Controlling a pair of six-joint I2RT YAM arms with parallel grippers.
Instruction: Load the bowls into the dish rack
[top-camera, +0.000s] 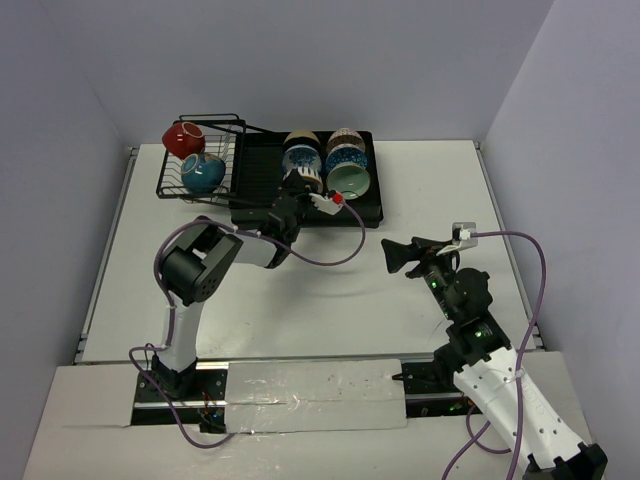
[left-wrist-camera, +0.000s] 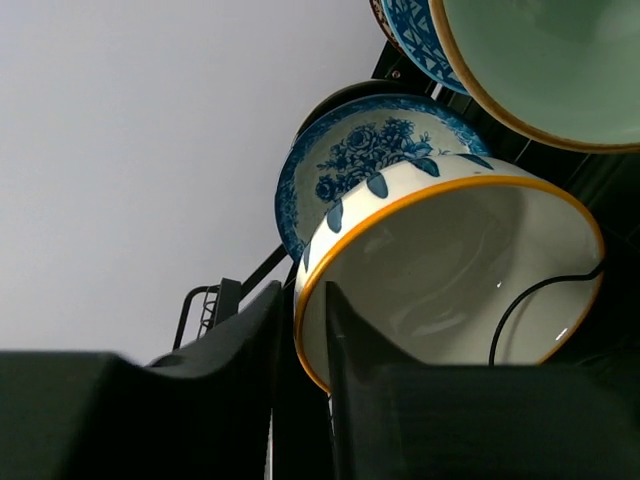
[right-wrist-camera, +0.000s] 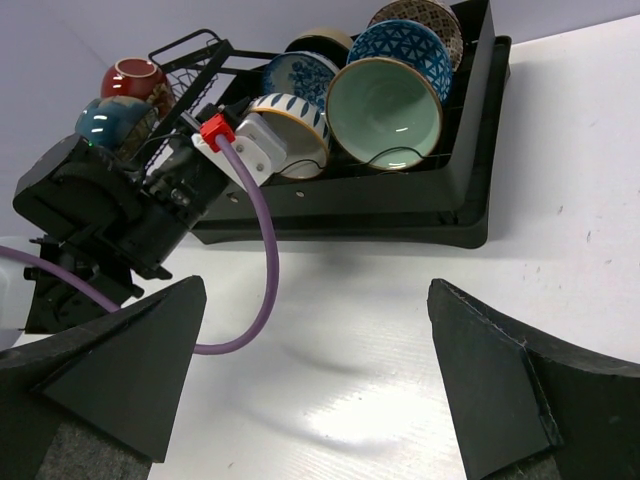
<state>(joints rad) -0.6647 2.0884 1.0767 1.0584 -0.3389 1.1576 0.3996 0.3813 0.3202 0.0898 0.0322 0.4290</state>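
The dish rack (top-camera: 258, 170) is a black ridged tray at the back with a wire basket (top-camera: 172, 182) on its left end. A red bowl (top-camera: 183, 138) and a teal bowl (top-camera: 203, 172) lie in the basket. Several bowls stand on edge in the tray, among them a blue floral bowl (left-wrist-camera: 370, 150) and a mint-green bowl (right-wrist-camera: 385, 105). My left gripper (left-wrist-camera: 302, 300) straddles the rim of a white bowl with an orange rim (left-wrist-camera: 450, 260) standing in the tray; its fingers are slightly parted, with a gap on the outer side. My right gripper (right-wrist-camera: 315, 300) hangs wide open over the bare table.
A purple cable (right-wrist-camera: 262, 240) loops from the left wrist over the table in front of the rack. The right arm (top-camera: 470, 330) stands at the near right. White walls close in the table on the left, back and right.
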